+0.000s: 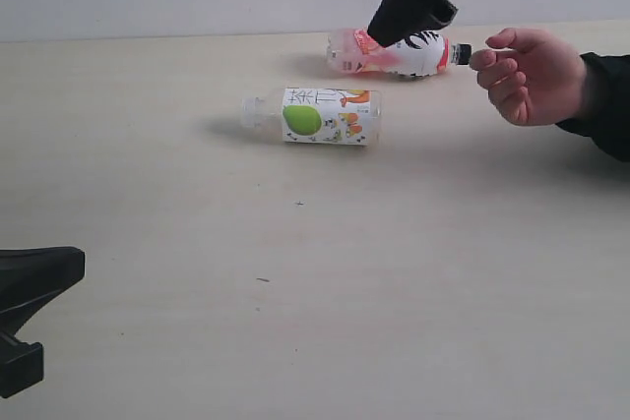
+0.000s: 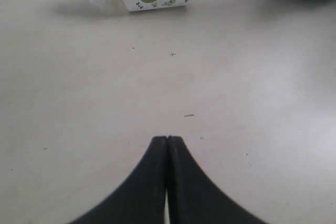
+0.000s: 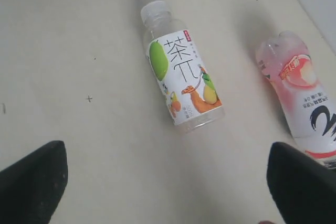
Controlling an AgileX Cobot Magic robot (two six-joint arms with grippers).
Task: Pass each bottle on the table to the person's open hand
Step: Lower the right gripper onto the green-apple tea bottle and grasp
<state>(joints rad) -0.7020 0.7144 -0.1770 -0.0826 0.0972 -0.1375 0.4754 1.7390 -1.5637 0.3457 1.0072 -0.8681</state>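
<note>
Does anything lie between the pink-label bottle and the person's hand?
Nothing visible does. The hand is right at the cap of the pink-label bottle; the apple-label bottle lies off to one side.

Apple-label bottle (image 1: 315, 116) lying flat, pink bottle (image 1: 409, 61) (cap by hand (image 1: 536, 76))

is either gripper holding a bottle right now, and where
No. The right gripper is open above the pink bottle, the left gripper shut on nothing.
</note>
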